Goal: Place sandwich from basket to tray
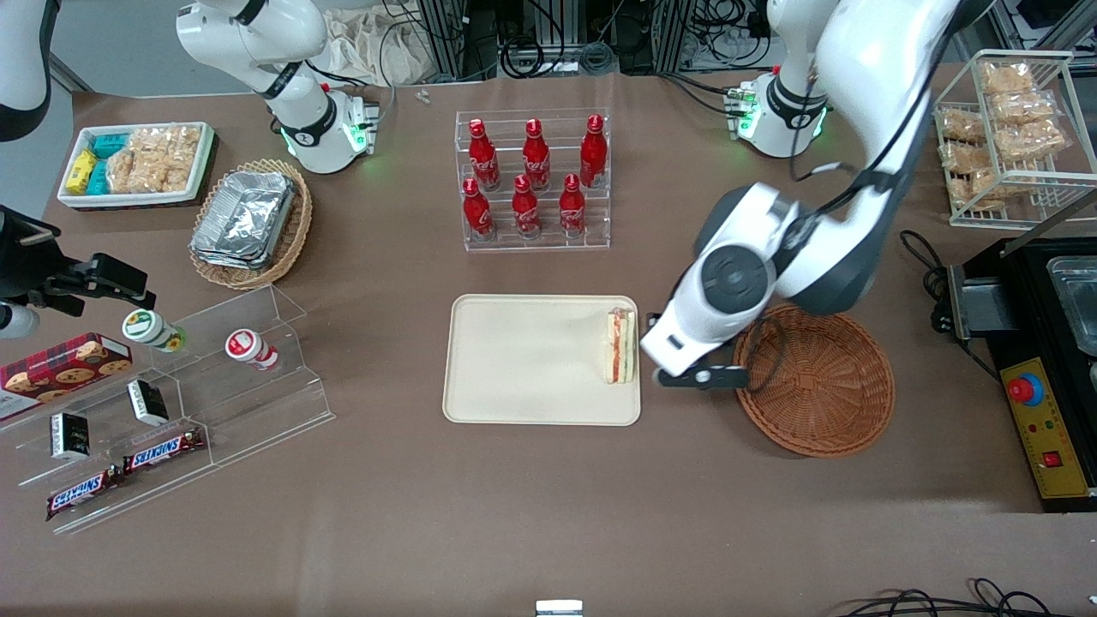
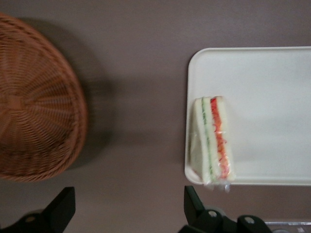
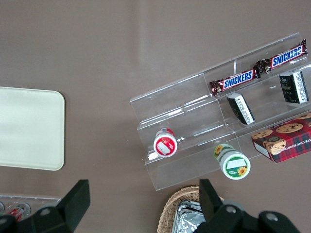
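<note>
On tray [image 1: 531, 360] edge nearest basket [image 1: 816, 381]: sandwich [image 1: 620, 346] down, job looks essentially done.
Lies on its side just inside the rim at the working arm's end, plastic wrap poking slightly over the tray corner in the wrist view [image 2: 214, 141]; basket [image 2: 34, 107] empty. Gripper [image 1: 703, 375] over bare table between tray and basket, fingers [image 2: 60, 208] spread wide, nothing held. Left to do, by judgement: only pull the arm clear; maybe nudge the sandwich farther in, since it sits close to the rim. Nearby: rack of red bottles [image 1: 533, 176] farther from the front camera than the tray, well apart; clear stand with snack bars [image 1: 163, 450] and oval basket with foil containers [image 1: 248, 224] toward the parked arm's end. Nothing blocking the retreat path.
</note>
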### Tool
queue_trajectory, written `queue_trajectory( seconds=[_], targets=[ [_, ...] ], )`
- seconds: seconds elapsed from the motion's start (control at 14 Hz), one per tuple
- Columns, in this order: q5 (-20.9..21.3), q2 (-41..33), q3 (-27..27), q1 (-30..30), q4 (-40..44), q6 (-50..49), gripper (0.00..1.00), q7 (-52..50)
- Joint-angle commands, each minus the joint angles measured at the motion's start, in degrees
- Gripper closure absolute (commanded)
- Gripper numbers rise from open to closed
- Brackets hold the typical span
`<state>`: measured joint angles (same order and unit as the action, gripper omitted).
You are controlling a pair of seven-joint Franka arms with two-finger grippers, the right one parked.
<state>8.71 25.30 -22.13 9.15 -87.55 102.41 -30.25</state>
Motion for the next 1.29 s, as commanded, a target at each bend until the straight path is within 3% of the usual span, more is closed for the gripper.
queue_trajectory(
  seconds=[0.0, 0.43, 0.71, 1.21],
  targets=[
    [-2.37, -9.36, -0.11, -4.03, -4.12, -3.78, 0.0, 3.86],
    [-7.3, -23.69, 0.06, -20.73, -10.69, -8.01, 0.0, 21.53],
    [-7.3, -26.27, 0.24, -27.5, -13.96, -5.82, 0.0, 30.4],
    [-4.22, -22.23, 0.15, -28.57, -9.57, -6.34, 0.0, 33.32]
  ],
)
